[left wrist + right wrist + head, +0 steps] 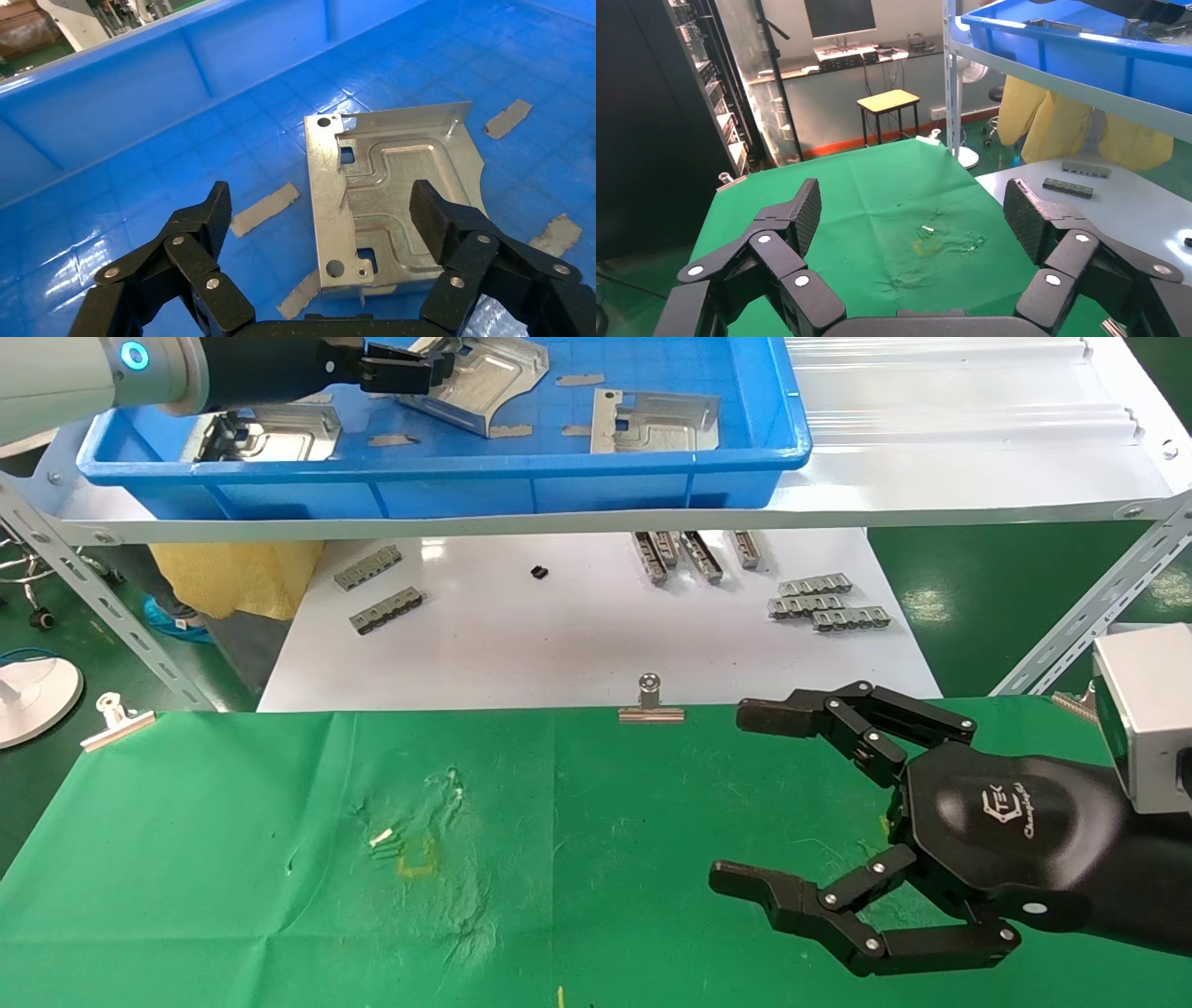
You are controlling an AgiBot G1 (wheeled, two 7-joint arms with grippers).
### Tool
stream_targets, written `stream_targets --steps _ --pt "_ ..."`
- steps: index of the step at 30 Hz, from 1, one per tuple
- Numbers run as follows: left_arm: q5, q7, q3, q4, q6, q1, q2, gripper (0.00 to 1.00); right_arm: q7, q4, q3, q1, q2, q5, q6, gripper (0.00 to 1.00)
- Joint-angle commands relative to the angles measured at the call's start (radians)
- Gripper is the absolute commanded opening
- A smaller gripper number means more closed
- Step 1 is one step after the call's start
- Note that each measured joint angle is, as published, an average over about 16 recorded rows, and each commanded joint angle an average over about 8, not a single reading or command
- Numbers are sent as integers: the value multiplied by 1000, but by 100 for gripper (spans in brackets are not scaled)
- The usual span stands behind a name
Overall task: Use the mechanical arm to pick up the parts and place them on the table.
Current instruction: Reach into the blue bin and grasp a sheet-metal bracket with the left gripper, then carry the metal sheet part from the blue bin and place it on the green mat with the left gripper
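The part (393,203) lies flat in the blue tray (559,477) on the upper shelf. It looks like thin, stiff, slick sheet metal, light and sharp-edged, so gripping across its raised flanges seems best. The left pincer (327,210) hovers over it, spread wide. The right pincer (745,803) idles over the green table (233,859), also spread. The part's near edge is visible.

Our left gripper (320,210) is hovering spread wide over a part (393,203) lying in the blue tray (140,105).
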Motion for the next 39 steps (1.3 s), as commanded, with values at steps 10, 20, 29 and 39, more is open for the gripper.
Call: stream_targets --steps 10,20,29,39 --pt "0 11 0 20 -32 1 18 0 0 0 0 0 0 0 0 100" --pt "-6 14 -4 26 -50 9 24 0 0 0 0 0 0 0 0 100" --pt "-24 13 -17 23 -45 13 19 0 0 0 0 0 0 0 0 100" --pt "-106 53 -71 -33 205 -5 -66 0 0 0 0 0 0 0 0 100"
